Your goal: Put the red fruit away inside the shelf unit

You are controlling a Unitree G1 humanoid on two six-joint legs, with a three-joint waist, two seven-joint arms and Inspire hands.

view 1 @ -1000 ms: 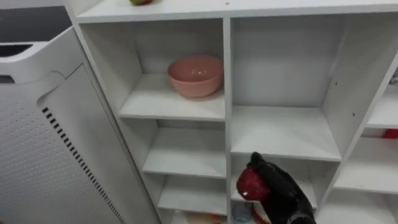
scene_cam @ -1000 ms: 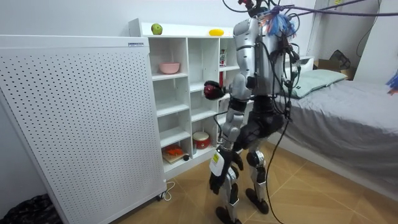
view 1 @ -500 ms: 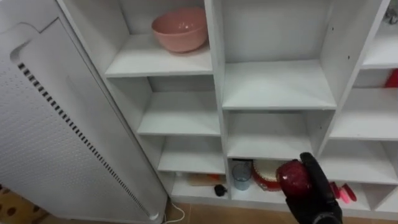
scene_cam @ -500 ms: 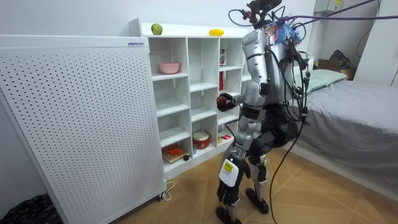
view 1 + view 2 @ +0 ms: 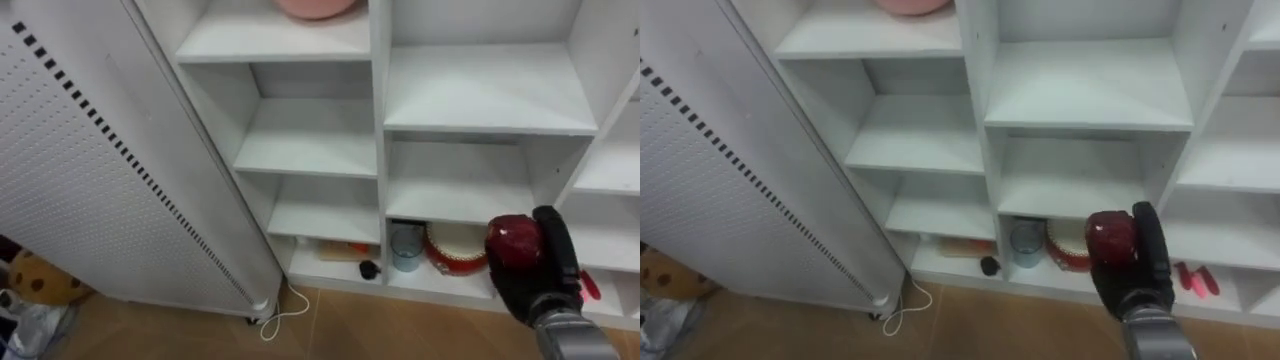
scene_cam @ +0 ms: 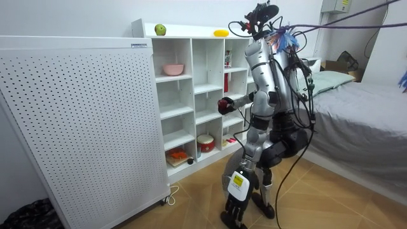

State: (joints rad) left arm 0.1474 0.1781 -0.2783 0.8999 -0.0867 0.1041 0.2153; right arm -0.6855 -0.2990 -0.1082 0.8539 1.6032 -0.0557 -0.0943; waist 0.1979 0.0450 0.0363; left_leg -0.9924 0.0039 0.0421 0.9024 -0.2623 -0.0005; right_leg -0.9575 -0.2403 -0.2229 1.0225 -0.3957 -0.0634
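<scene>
The top edge cuts off the pink bowl (image 5: 314, 7) on the upper left shelf, leaving just its base. On the bottom shelf, the round red container (image 5: 452, 250) is partly hidden behind the red fruit (image 5: 515, 242) and the right hand (image 5: 548, 272).

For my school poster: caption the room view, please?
Robot at the white closet, right hand gripping a red fruit.

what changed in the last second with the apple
The robot straightened up and drew back a little from the shelf; its right hand, shut on the red apple, came away and well lower with it. The head camera tipped down; nothing on the shelf moved. Unchanged: the grip on the apple, the pink bowl, the left hand hanging low.
</scene>
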